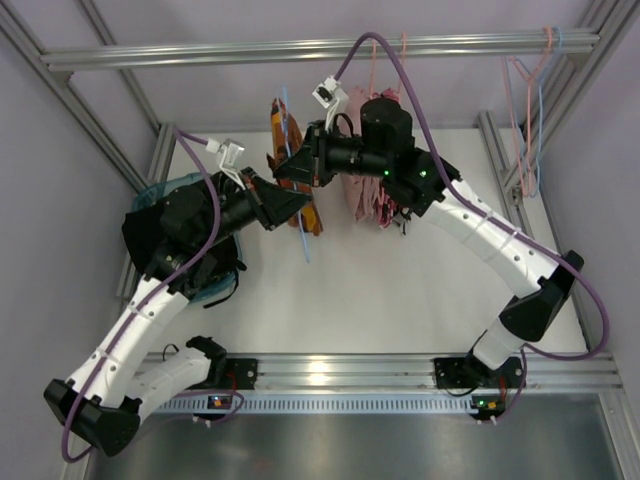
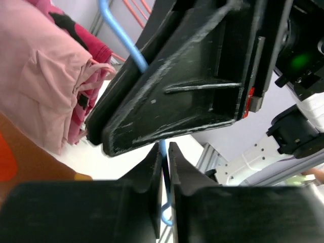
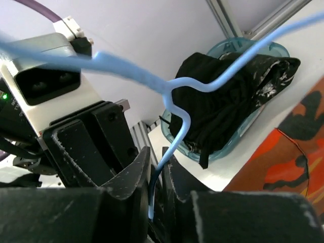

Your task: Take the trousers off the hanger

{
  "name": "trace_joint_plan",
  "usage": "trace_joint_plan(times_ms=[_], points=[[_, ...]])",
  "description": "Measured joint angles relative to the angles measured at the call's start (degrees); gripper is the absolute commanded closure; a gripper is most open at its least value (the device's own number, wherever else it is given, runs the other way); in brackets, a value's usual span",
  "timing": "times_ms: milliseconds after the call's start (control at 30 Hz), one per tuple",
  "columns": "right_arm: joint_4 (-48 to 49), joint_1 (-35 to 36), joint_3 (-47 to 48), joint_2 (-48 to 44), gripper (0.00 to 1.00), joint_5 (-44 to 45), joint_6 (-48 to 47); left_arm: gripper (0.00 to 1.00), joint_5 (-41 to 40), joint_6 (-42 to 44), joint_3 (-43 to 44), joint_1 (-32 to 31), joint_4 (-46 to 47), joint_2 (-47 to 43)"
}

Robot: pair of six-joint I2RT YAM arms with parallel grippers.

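Observation:
The orange camouflage trousers (image 1: 312,212) hang on a thin blue hanger (image 1: 291,130) between the two arms. Their orange cloth also shows in the right wrist view (image 3: 288,157) and at the left wrist view's lower left edge (image 2: 10,162). My left gripper (image 1: 293,206) is shut on the blue hanger wire (image 2: 164,152). My right gripper (image 1: 299,166) is shut on another part of that wire (image 3: 158,167), and its fingers (image 2: 177,86) sit just above my left jaws. The pale pink trousers (image 1: 368,190) hang beside them to the right and show in the left wrist view (image 2: 45,86).
A teal basket (image 1: 150,195) holding dark clothes (image 3: 228,101) stands at the table's left, under my left arm. Spare pink and blue hangers (image 1: 525,110) hang from the top rail (image 1: 200,52) at the far right. Aluminium frame posts border the table.

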Motion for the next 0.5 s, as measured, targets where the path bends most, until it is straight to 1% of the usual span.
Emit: trace_joint_plan(times_ms=[33,100,133,233,267,367,467,500], points=[[-0.1,0.2,0.0,0.0,1.00,0.0,0.3,0.80,0.0,1.1,0.0,0.0,-0.2,0.0],[-0.2,0.4,0.2,0.0,1.00,-0.9,1.1,0.63,-0.1,4.4,0.0,-0.1,-0.2,-0.5],[-0.7,0.4,0.2,0.0,1.00,-1.6,1.0,0.47,-0.4,6.4,0.1,-0.1,-0.2,-1.3],[-1.6,0.2,0.2,0.0,1.00,-2.3,0.6,0.31,-1.9,11.7,0.8,0.0,-1.9,-5.8],[-2.1,0.1,0.2,0.0,1.00,-2.5,0.6,0.23,-2.7,13.4,0.8,0.0,-2.7,-7.7],[-4.0,0.3,0.2,0.0,1.00,-3.8,0.9,0.17,-7.4,17.2,0.8,0.0,-5.6,-13.6],[-5.6,0.3,0.2,0.0,1.00,-4.8,1.9,0.16,-12.5,21.6,0.4,0.3,-9.7,-19.8],[-5.9,0.3,0.2,0.0,1.00,-5.0,2.2,0.16,-13.0,22.5,0.0,0.4,-10.2,-20.6]])
